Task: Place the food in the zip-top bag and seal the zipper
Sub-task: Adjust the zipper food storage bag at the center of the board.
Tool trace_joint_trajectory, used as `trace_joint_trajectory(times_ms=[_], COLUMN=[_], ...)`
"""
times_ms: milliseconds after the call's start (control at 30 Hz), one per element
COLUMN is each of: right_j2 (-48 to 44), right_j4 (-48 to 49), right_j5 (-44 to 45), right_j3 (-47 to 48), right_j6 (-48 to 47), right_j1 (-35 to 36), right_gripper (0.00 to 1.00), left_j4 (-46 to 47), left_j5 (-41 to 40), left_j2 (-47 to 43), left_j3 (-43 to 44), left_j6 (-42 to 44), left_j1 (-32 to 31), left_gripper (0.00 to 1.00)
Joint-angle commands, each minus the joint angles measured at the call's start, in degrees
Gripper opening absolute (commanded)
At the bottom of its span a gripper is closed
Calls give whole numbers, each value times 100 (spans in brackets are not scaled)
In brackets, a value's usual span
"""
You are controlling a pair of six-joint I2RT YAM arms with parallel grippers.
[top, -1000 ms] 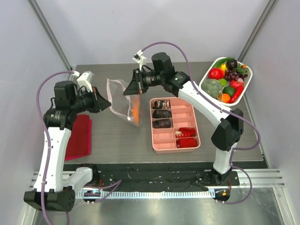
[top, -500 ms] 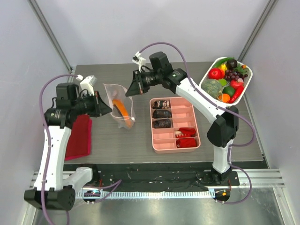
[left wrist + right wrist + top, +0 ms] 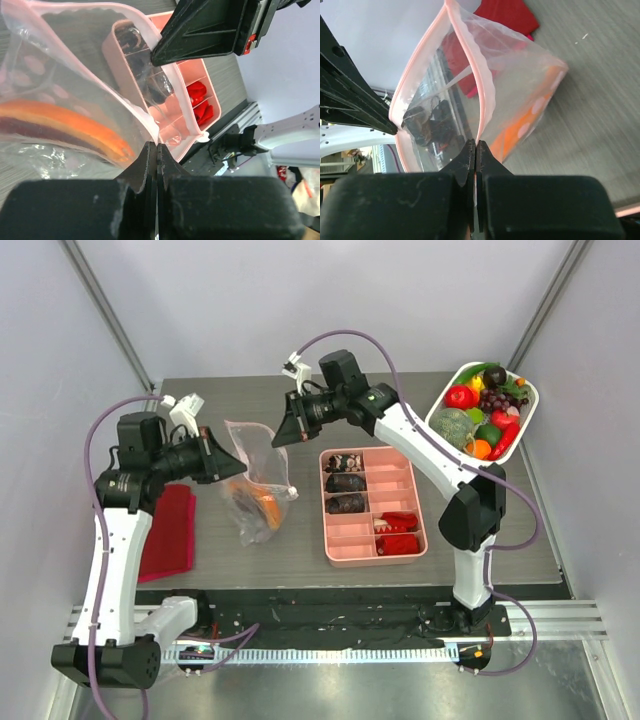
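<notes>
The zip-top bag (image 3: 256, 478) hangs over the table between my two grippers with its mouth spread open. An orange wedge (image 3: 263, 506) lies in its bottom, next to a dark piece I cannot identify. My left gripper (image 3: 237, 468) is shut on the bag's left rim; its wrist view shows the jaws (image 3: 156, 146) pinching the whitish-pink zipper strip (image 3: 95, 75), with the orange wedge (image 3: 75, 131) behind the plastic. My right gripper (image 3: 279, 433) is shut on the opposite rim (image 3: 476, 143), on the zipper strip (image 3: 482, 82). More food fills a white bowl (image 3: 531, 410) at the back right.
A pink compartment tray (image 3: 417, 502) with dark lumps and red pieces stands right of the bag. A red folded cloth (image 3: 168, 530) lies at the left under the left arm and shows in the right wrist view (image 3: 506, 15). Grey walls enclose the table.
The bag has swung left and sagged lower toward the front. The orange wedge has slid down to its bottom. Both grippers keep their hold on the rim.
</notes>
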Motion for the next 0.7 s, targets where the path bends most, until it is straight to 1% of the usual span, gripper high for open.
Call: trace_joint_trajectory(times_ms=[0,67,167,200,233,267,300,367,400,467,500,600,633,667], right_j2=[-47,-47,-47,-47,-47,-65,-126,-196,-258,-416,-477,-645,-671,-671], right_j4=[-12,-38,-100,-109,-126,-126,-126,-144,-153,-275,-450,-967,-1092,-1215], right_j5=[-119,-66,57,39,39,48,57,136,162,302,373,768,830,987], right_j3=[275,169,-15,-59,-121,-147,-174,-183,-174,-183,-174,-200,-218,-201], right_j6=[-288,-350,-464,-456,-438,-412,-412,-438,-464,-656,-797,-1281,-1386,-1535], right_j1=[-68,-130,-366,-454,-560,-761,-893,-1122,-1384,-1666,-1947,-2457,-2877,-3072], right_gripper=[1,4,24,35,41,45,53,61,65,69,71,72,72,72], left_j4=[430,448,640,746,843,922,1036,1125,1177,1239,1309,1458,1537,1573], left_j5=[362,344,345,353,345,310,283,248,239,239,256,265,274,274], left_j2=[36,115,151,133,72,19,-8,-60,-43,9,45,176,212,247], left_j3=[198,127,-5,-66,-101,-145,-207,-268,-312,-356,-365,-383,-374,-357], left_j6=[-347,-374,-540,-593,-637,-725,-743,-778,-796,-901,-954,-1077,-1095,-1095], left_j1=[-2,-2,-2,7,-2,-2,7,-2,-2,7,-2,-2,7,-2], left_gripper=[0,0,0,0,0,0,0,0,0,0,0,0,0,0])
